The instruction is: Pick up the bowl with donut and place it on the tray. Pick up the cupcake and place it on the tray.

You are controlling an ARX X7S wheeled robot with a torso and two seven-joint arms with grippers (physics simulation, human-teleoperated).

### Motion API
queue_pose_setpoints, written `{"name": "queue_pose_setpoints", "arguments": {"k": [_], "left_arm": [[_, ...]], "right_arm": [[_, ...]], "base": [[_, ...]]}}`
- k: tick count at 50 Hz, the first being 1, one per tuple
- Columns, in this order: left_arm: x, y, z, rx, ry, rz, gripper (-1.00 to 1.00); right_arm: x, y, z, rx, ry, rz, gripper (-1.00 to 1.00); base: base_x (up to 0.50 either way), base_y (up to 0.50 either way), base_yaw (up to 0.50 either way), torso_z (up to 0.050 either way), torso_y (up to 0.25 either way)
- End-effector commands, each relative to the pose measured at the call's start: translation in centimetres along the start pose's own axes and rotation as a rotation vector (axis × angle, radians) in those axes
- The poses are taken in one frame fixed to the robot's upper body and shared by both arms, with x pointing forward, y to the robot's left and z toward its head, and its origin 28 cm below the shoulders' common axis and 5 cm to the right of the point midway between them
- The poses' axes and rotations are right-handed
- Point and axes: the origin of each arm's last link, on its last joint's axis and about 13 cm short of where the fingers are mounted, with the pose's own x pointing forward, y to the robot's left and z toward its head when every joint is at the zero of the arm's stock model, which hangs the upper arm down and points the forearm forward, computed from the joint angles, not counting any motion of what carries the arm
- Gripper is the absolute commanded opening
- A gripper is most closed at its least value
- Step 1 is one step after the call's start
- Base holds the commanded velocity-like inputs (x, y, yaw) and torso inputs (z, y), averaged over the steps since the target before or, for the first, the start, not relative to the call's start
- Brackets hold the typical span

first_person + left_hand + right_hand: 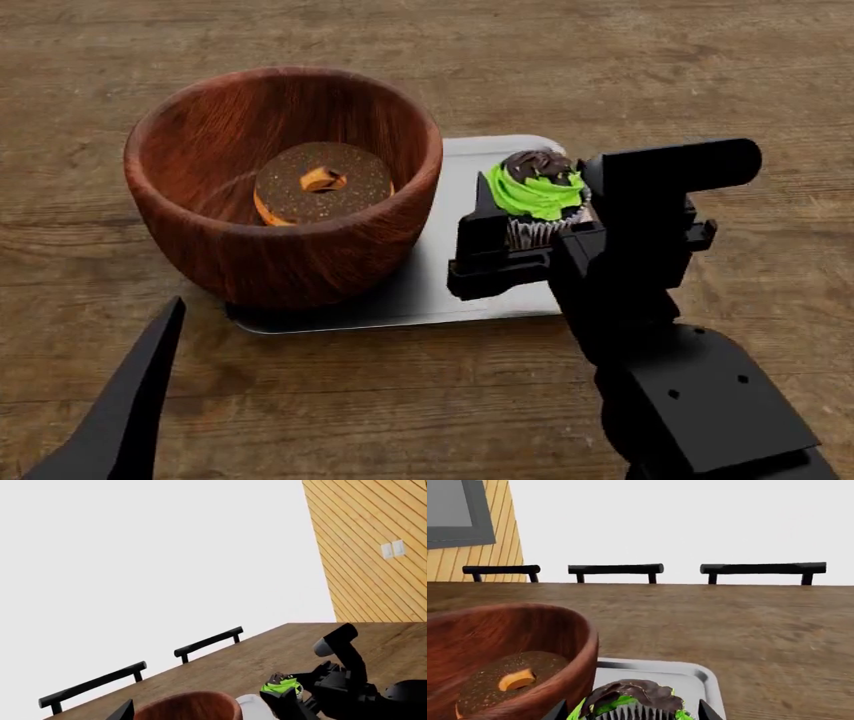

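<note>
The reddish-brown wooden bowl [280, 240] stands on the left part of the silver tray [447, 290], with the chocolate-iced donut [320, 182] lying inside it. Over the tray's right part is the green-frosted cupcake [537, 192], and my right gripper [534, 228] is shut on it, one finger on each side. The right wrist view shows the cupcake [630, 700] between those fingertips [558, 711], with the bowl [507, 645] beside it. Of my left gripper only one finger [134, 395] shows, near and left of the bowl and apart from it. Its jaws stand open around nothing.
The tray lies on a long wooden table [641, 70]. Black chairs [615, 570] line the table's far edge. A wood-slat wall [373, 545] rises beyond one end. The right arm's black body [681, 380] covers the table's near right part.
</note>
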Motion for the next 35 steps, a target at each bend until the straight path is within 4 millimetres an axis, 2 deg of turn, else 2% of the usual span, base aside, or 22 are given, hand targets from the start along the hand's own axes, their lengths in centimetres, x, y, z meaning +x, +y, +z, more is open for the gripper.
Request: {"name": "queue_pose_setpoints", "arguments": {"k": [1,9,15,18,25,35], "left_arm": [[0.0,0.1,-0.1,-0.006,-0.004,0.003,1.0],[0.1,0.2,-0.2,-0.009,-0.01,0.003,1.0],[0.1,0.2,-0.2,-0.011,-0.01,0.006,1.0],[0.2,0.3,-0.4,-0.01,-0.003,0.009,1.0],[0.3,0.2,-0.6,-0.014,-0.001,0.004,1.0],[0.3,0.4,-0.7,-0.019,-0.003,0.007,1.0]], "right_arm": [[1.3,-0.8,-0.4,-0.092,0.04,0.071,-1.0],[1.0,-0.9,-0.5,-0.123,0.052,0.105,-1.0],[1.1,-1.0,-1.0,-0.068,0.041,0.115,-1.0],[1.4,-1.1,-1.7,-0.065,0.048,0.111,-1.0],[1.8,-1.0,-1.4,-0.053,0.015,0.118,-1.0],[2.7,-0.7,-2.6,-0.049,0.037,0.111,-1.0]], "base": [[0.0,0.0,0.0,0.0,0.0],[0.0,0.0,0.0,0.0,0.0],[0.0,0.0,0.0,0.0,0.0],[0.0,0.0,0.0,0.0,0.003],[0.0,0.0,0.0,0.0,0.0],[0.0,0.0,0.0,0.0,0.0]]}}
